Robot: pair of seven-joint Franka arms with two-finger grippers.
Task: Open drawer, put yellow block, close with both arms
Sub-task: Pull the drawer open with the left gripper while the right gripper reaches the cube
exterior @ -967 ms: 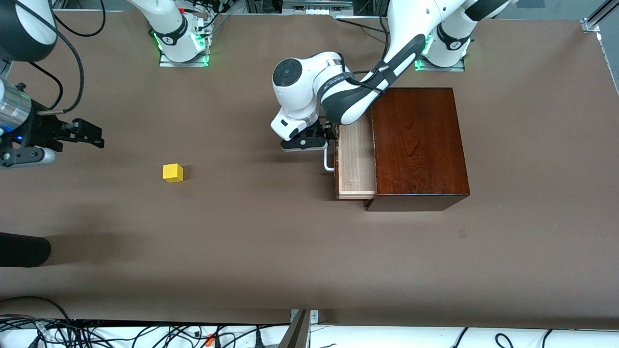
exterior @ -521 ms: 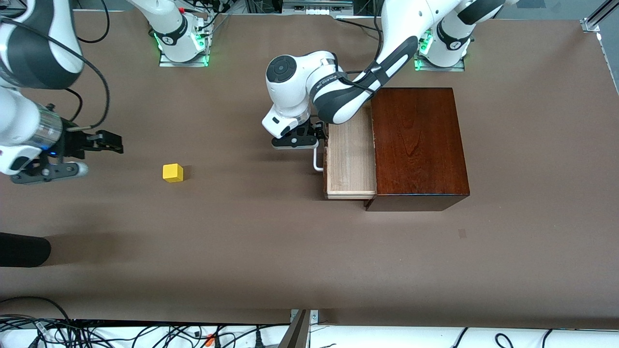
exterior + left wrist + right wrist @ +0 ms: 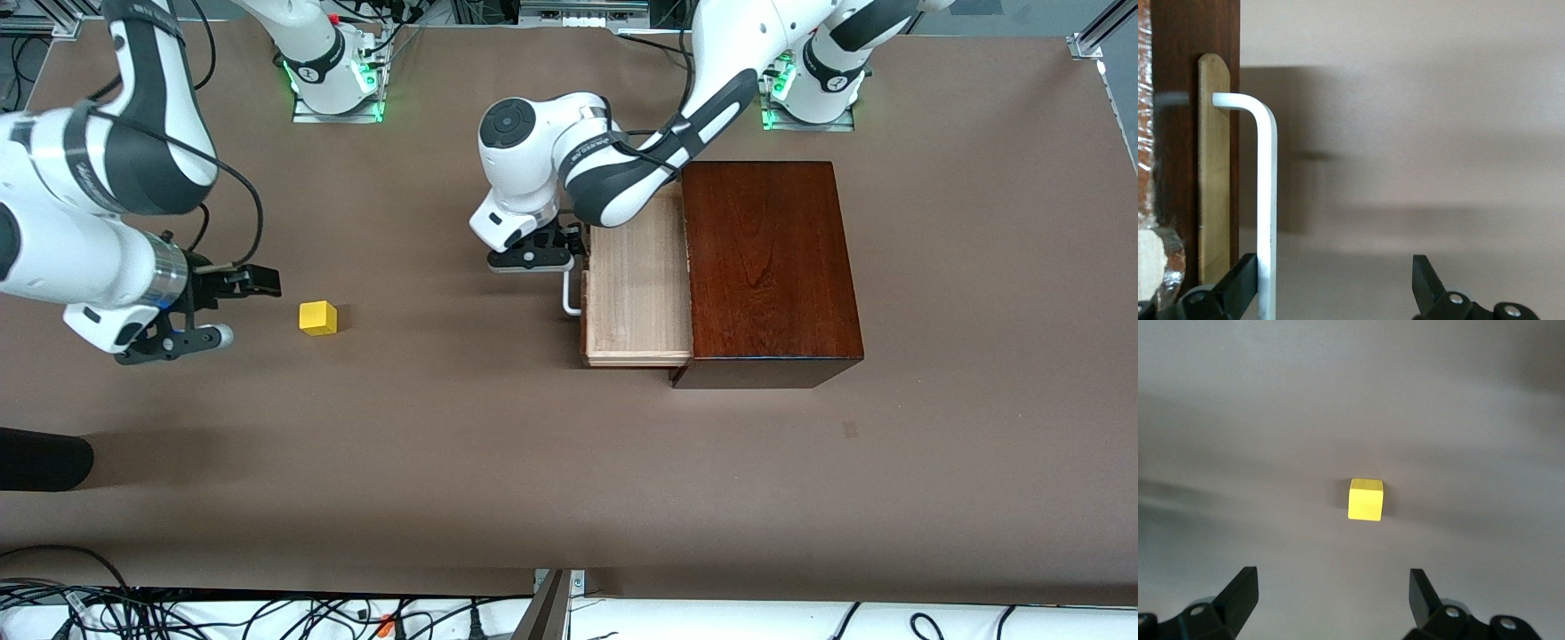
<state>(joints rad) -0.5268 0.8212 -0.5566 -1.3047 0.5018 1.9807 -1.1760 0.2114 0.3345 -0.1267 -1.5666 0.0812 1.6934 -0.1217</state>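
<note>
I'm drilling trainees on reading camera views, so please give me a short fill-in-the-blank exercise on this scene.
1. The pale wooden drawer of the dark mahogany box stands partly ____.
2. The left gripper hooks one finger inside the white ____.
3. The small yellow block lies on the brown ____.
4. The right gripper, high above the block, is ____.

Missing words: open; handle; table; open

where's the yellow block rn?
The yellow block sits on the bare table toward the right arm's end, well apart from the open drawer. The open right gripper is high above it, not touching.
</note>
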